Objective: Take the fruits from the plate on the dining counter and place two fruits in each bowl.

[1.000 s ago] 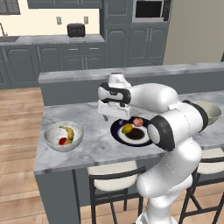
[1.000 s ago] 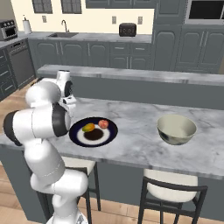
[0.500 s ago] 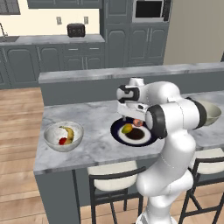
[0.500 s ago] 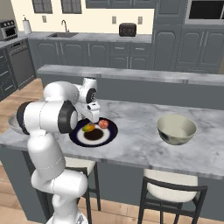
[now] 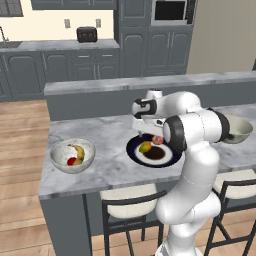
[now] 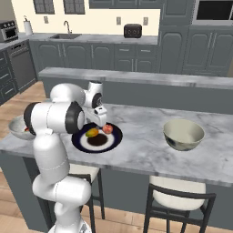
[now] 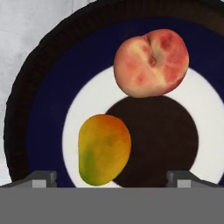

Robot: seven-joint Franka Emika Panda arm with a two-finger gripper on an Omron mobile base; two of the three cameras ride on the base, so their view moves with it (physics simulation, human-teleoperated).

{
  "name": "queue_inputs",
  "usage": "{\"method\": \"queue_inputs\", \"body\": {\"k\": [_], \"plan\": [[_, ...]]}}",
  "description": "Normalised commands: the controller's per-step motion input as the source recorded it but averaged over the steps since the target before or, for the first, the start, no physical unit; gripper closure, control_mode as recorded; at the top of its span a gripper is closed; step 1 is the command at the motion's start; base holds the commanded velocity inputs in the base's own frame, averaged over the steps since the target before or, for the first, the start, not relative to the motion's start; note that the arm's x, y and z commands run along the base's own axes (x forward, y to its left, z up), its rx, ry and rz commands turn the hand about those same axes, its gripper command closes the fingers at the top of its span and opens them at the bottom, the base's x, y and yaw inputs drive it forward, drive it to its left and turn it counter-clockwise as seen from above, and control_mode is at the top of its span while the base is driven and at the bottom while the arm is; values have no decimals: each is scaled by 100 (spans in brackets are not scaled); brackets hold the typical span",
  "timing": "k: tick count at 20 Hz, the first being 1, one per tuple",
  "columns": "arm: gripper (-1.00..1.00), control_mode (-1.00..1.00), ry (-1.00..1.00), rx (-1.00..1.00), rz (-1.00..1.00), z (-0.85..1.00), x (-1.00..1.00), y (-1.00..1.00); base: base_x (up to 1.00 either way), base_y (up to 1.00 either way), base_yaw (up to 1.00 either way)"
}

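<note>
The navy-rimmed plate (image 7: 41,100) lies on the marbled dining counter (image 5: 107,135) and holds two fruits. They are a yellow-green oval fruit (image 7: 104,148) and a pinkish-red round fruit (image 7: 151,61). My gripper (image 7: 111,178) hangs open just above the plate (image 5: 170,159), pointing down over the oval fruit (image 5: 145,147), with nothing held. The speckled white-grey bowl (image 5: 60,165) at the left holds the banana (image 5: 77,151) and the red round fruit (image 5: 71,161). The cream-grey bowl (image 6: 183,134) stands to the right, and I see no fruit inside it.
A higher plain grey ledge (image 6: 150,78) runs behind the counter. Stools (image 6: 179,193) stand under the counter's front edge. A sink and a toaster (image 6: 132,30) sit on the back kitchen counter, far from my arm.
My arm swung right from the speckled bowl's side to above the plate. It then lowered the open gripper toward the two fruits.
</note>
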Motion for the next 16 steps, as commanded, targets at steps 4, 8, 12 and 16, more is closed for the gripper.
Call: {"method": "queue_inputs", "body": {"k": [4, 8, 12, 16], "plan": [[-100, -100, -7, 0, 2, -19, -1, 0, 0, 0, 0], [-100, -100, 0, 0, 0, -19, -11, 0, 0, 0, 0], [-100, -100, -6, 0, 0, -18, 0, 0, 0, 0, 0], [-100, -100, -4, 0, 0, -10, 0, 0, 0, 0, 0]]}}
